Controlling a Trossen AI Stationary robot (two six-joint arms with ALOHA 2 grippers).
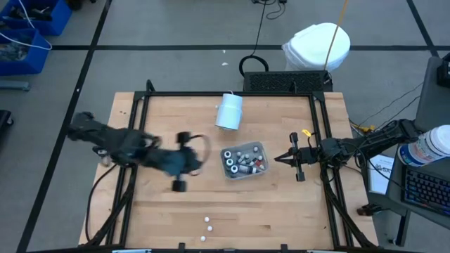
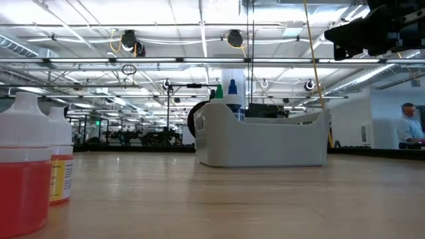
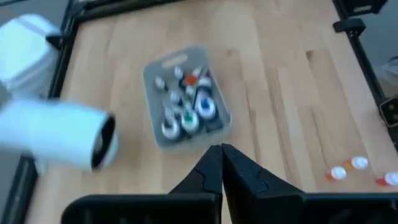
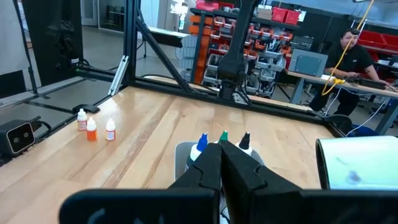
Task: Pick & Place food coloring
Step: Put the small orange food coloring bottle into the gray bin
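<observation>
Closest to the low camera we see two small white-capped food coloring bottles (image 2: 30, 166), one filled red, standing upright on the wooden desk (image 1: 281, 204); from above they are part of a loose group of three (image 1: 207, 226) by the desk's front edge. Going left to right, our left gripper (image 3: 221, 152) hovers empty with its fingers pressed together, just left of the pale grey-blue rectangular tray (image 1: 245, 160), which holds the remaining bottles. A pale blue-white cylinder (image 1: 229, 111) lies on its side behind the tray. Our right gripper (image 1: 278, 159), likewise closed and empty, waits just right of the tray. We judge the left arm nearer the loose bottles, which lie frontward and slightly rightward of its gripper.
</observation>
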